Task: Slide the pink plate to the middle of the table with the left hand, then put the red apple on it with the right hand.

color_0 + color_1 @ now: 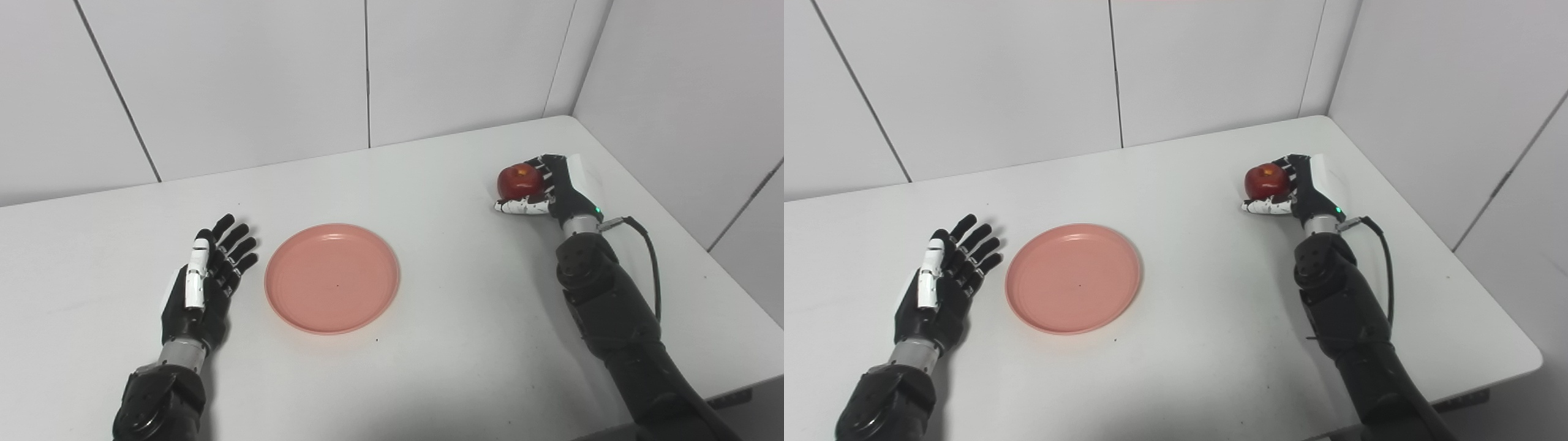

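Note:
A pink plate (332, 278) lies flat near the middle of the white table (429, 343), with nothing on it. Just left of the plate my left hand (208, 275) rests open, fingers spread and a small gap to the rim. At the far right the red apple (519, 179) sits inside my right hand (548, 187), whose fingers wrap behind it and whose thumb lies under its front. The apple is at or just above the tabletop; I cannot tell which.
White wall panels stand close behind the table and along its right side. The table's right edge (1488, 294) runs near my right forearm, and a black cable (649, 245) loops off the right wrist.

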Tool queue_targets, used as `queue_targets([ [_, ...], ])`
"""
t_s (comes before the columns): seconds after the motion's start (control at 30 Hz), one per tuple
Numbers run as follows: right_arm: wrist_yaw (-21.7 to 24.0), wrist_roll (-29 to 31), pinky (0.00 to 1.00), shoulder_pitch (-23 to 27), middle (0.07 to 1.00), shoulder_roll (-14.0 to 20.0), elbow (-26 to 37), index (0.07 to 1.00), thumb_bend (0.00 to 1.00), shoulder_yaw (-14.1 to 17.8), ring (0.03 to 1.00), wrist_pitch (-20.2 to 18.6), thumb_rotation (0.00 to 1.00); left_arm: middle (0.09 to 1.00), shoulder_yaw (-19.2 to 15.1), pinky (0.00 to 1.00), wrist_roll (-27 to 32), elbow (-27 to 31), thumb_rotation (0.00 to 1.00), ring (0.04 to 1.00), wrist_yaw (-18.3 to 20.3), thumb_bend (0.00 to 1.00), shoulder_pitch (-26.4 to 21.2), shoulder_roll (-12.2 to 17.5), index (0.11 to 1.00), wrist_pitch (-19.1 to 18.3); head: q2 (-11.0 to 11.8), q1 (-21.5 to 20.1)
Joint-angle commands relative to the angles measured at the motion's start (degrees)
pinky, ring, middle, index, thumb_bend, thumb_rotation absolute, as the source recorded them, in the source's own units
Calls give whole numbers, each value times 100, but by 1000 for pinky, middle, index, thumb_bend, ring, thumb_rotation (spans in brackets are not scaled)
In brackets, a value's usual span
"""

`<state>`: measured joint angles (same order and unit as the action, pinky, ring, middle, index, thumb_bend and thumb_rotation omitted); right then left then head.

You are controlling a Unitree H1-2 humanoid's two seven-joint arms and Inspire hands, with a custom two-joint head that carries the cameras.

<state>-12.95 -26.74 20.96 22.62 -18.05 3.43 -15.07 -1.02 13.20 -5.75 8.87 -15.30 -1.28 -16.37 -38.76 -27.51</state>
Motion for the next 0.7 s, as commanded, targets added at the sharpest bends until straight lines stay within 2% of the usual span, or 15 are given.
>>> queue_targets([
  [0.0, -121, -54, 368, 267, 494, 144, 29, 486, 519, -19, 440, 218, 135, 876, 25, 866, -28, -22, 1000, 866, -39, 415, -9, -3, 869, -100, 7, 5],
  [0.43, -120, -77, 374, 191, 503, 168, 429, 486, 519, -33, 446, 67, 134, 881, 33, 870, -37, -11, 1000, 871, -52, 419, -16, -6, 873, -127, 19, 43],
  [0.6, -138, -103, 365, 131, 495, 141, 888, 484, 519, -14, 443, 112, 132, 880, 49, 870, -68, -48, 1000, 871, -55, 422, -13, -3, 872, -77, 41, 97],
  [0.67, -98, -167, 361, 120, 494, 121, 1152, 484, 519, -35, 441, 21, 132, 879, 59, 869, -88, -47, 1000, 870, -64, 420, -11, -6, 872, -71, 48, 129],
])
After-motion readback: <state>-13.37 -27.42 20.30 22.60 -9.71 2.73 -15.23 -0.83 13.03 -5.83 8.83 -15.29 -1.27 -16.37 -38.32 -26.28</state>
